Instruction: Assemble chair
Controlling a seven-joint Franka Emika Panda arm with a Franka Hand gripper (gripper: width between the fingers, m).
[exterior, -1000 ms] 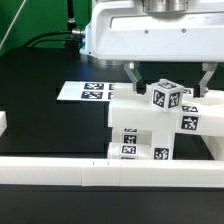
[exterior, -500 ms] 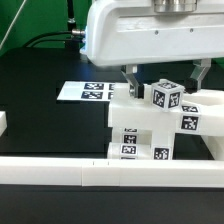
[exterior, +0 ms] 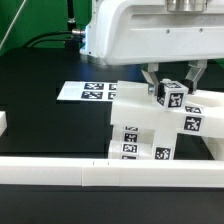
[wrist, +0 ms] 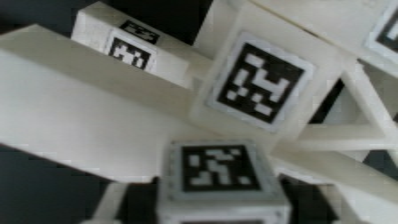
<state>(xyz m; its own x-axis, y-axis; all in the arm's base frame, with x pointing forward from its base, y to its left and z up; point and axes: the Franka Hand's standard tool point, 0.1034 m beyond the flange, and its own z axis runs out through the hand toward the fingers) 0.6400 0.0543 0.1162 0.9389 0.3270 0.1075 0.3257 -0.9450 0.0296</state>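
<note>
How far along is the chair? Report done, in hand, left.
Done: several white pieces already stand stacked, seemingly joined, beside the marker board. In hand: the gripper appears closed on a small cube at the top of that stack. Left: seating the cube; no finished chair shows yet.

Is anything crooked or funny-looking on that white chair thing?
The small cube on top of the chair pieces looks slightly twisted, not squared with them. The gripper straddles it. Nothing looks broken.
</note>
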